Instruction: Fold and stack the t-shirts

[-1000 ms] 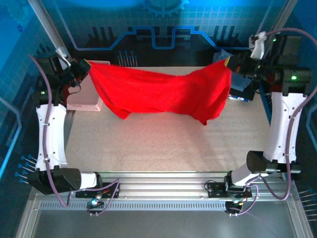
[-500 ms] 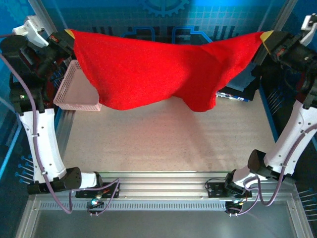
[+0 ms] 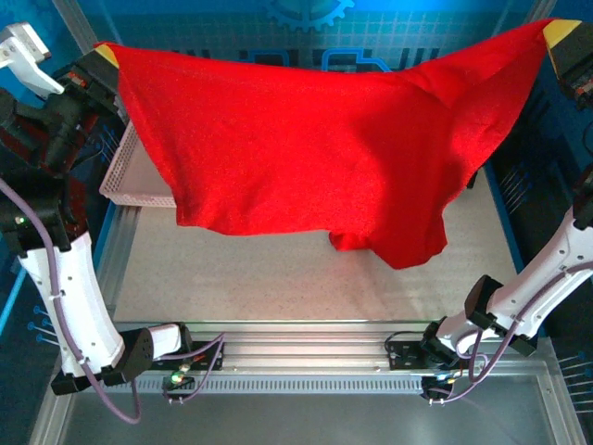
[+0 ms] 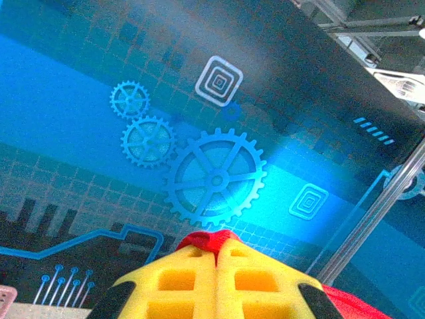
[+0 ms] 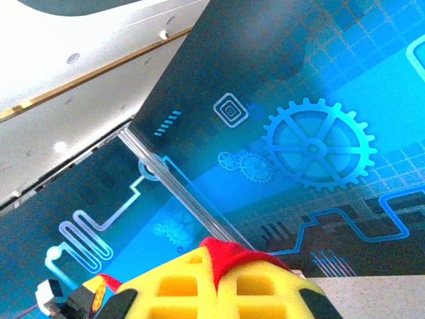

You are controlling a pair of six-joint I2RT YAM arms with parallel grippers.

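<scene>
Both arms are way higher now, shirt (image 3: 315,148) stretched wide above the table (image 3: 278,278). Left claw (image 3: 105,57) and right claw (image 3: 560,34) each clamp a corner so I can lay it flat.

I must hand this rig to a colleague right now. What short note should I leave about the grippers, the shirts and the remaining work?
Left gripper: shut on one top corner of the red t-shirt.
Right gripper: shut on the other corner.
Shirt: stretched between both arms, hanging free above the table; pink basket at the table's left edge, partly hidden.
Done: shirt lifted and spread.
Left: lay it flat, fold it, stack it.
</scene>
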